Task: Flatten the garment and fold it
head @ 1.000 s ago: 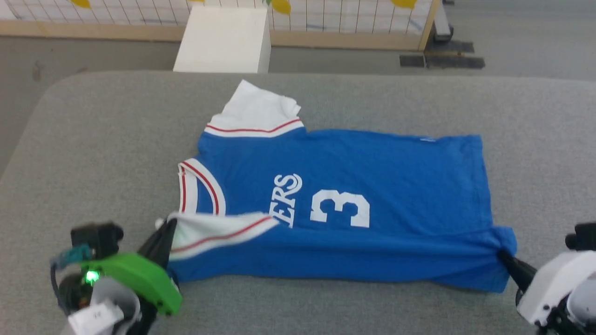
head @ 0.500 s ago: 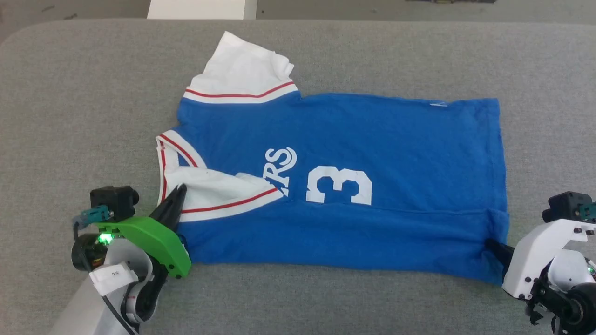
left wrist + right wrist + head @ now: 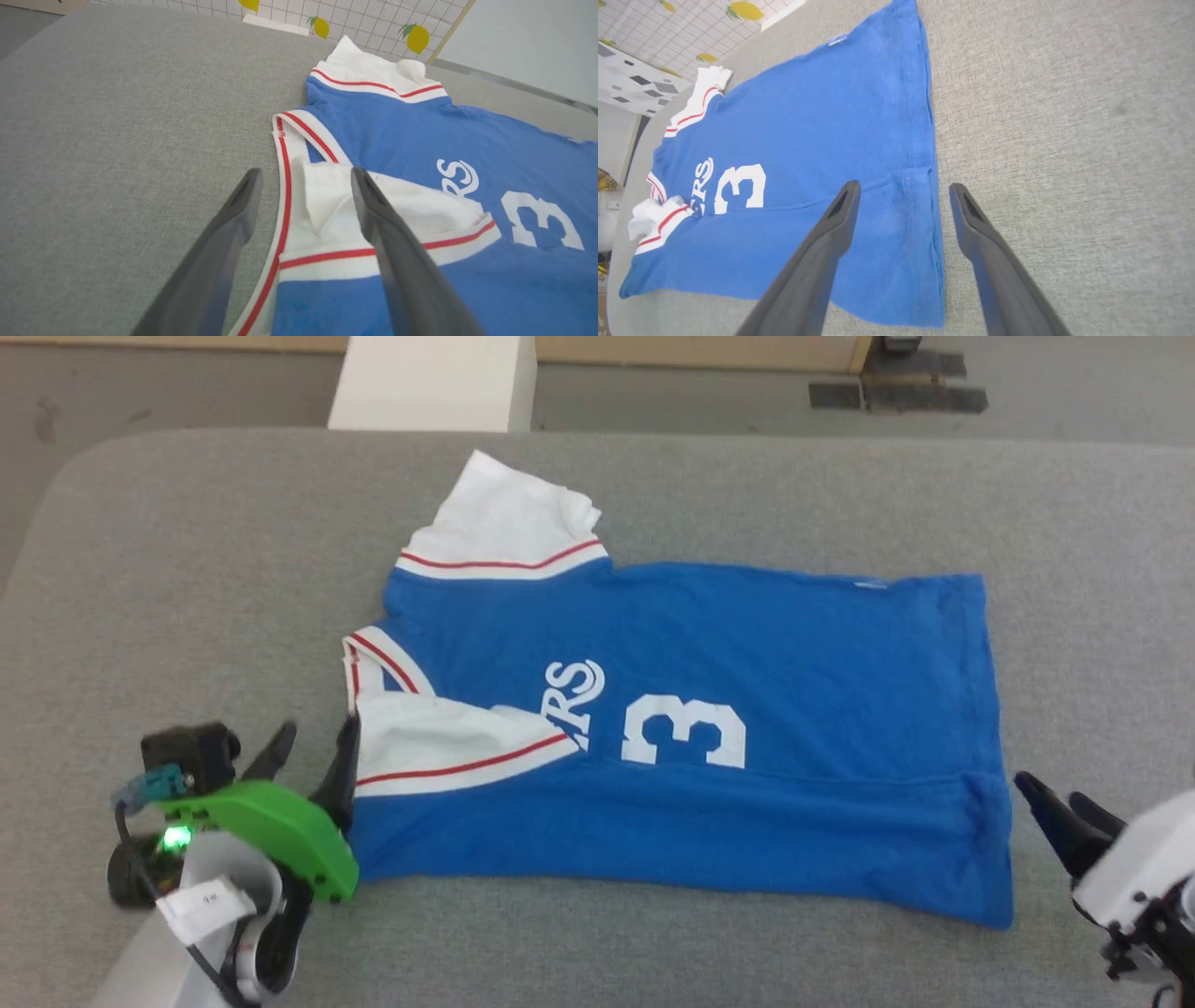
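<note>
L hand (image 3: 317,726) & R hand (image 3: 1050,791) are held wide, empty, beside garment (image 3: 747,709); near side is folded in. Next: near edge to be gripped.

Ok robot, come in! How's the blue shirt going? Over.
Left gripper open at collar end, right gripper open at hem end. Garment flat on table, near edge folded over. White box beyond table, clear of it.

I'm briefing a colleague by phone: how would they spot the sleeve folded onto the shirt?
On the grey padded table lies a blue jersey with a white 3. Its near sleeve, beside the open left gripper, is folded over onto the blue chest. The other white sleeve sticks out onto the table at the far side instead.
</note>
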You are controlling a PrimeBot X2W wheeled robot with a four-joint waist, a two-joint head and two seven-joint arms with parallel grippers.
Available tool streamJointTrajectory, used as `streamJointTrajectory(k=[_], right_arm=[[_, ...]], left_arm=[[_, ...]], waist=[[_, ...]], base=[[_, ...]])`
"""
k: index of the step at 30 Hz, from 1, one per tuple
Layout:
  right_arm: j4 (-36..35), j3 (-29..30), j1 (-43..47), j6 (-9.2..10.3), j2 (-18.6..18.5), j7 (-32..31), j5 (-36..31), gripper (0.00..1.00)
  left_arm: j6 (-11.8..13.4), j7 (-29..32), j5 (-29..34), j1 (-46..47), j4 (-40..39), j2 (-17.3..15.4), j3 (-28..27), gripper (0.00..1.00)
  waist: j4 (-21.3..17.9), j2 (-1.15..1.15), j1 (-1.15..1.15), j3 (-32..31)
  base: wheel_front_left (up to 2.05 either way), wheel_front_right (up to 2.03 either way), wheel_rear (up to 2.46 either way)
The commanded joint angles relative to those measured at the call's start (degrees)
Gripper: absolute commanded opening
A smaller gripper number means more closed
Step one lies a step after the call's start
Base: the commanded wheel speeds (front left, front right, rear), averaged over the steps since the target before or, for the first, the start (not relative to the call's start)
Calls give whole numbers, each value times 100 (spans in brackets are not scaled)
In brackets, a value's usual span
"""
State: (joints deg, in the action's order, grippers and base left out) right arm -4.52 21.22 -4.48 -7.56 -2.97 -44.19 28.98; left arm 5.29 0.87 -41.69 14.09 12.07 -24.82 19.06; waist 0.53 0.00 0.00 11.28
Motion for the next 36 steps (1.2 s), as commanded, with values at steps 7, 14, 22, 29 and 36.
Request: streamJointTrajectory(k=[7,14,22,29,36], right_arm=[[-159,128,502,8,8,314,212,100],[-139,62,500,8,9,399,266,100],[-198,-81,539,8,9,372,49,100],[-610,-587,807,8,-10,-203,-1230,100],[-285,-978,619,8,-48,-520,-2024,100]], left_arm=[[991,1568,-103,-832,-856,-355,211,100],[1211,2394,-196,-827,-852,-491,407,100],[1030,2212,-487,-799,-352,-252,298,0],[1032,1545,-692,-1077,-867,-261,-225,0],[1216,1541,-687,-1429,-1747,-307,-252,0]], waist=[[122,0,0,-310],[-9,0,0,-164],[-108,0,0,-75],[-80,0,0,-98],[-14,0,0,-28]], base=[[0,0,0],[0,0,0],[0,0,0],[0,0,0],[0,0,0]])
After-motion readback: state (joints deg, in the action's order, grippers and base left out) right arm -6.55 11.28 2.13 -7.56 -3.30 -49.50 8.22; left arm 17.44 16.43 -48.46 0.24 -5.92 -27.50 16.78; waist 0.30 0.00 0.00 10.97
